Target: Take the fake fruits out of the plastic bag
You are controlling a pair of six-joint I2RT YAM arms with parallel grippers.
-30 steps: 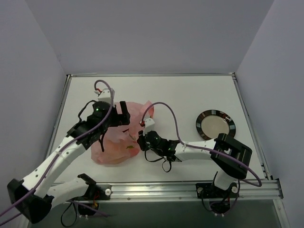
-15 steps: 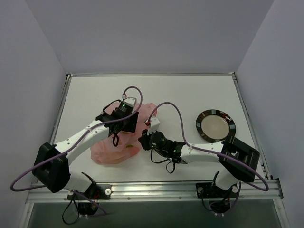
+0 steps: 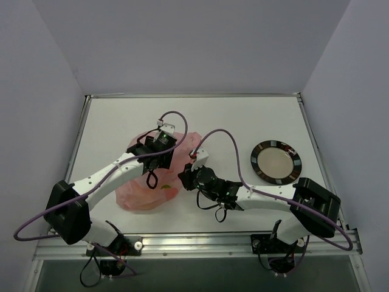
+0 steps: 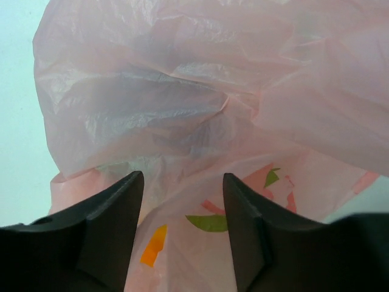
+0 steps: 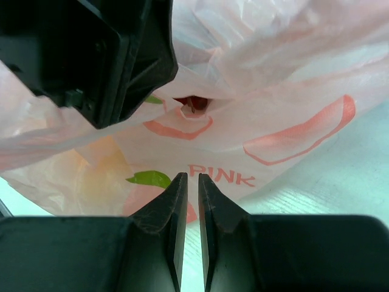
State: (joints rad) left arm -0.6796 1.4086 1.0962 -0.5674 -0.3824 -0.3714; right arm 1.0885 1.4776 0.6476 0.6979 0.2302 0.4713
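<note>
The left gripper [image 4: 182, 228] has its two dark fingers spread wide with nothing between them, and it hangs just above the plastic bag [image 4: 170, 103], which fills everything ahead of and below the tips. The film there is thin, translucent pale pink, heavily crinkled and bunched into soft folds. Small orange, green and red patches show close under the fingers, but whether these are print or contents cannot be told. The right gripper [image 5: 192, 204] has its fingers pressed almost together, only a thin slit between them, at the bag's side nearest to it. Whether any film is caught in that slit cannot be told. Straight ahead of its tips the bag carries the red word PINK and red outline marks. Just beyond, of the fake fruits [image 5: 193, 102], a dark red piece peeks through a small opening in the folds, with a yellowish glow behind the film to the left. The left gripper's black housing sits close by, up and to the left of the right fingers. From above, the bag lies slumped on the white table [image 3: 243, 121] under and between both grippers, and a dark-rimmed plate [image 3: 296, 164] sits well apart on the right gripper's far side.
</note>
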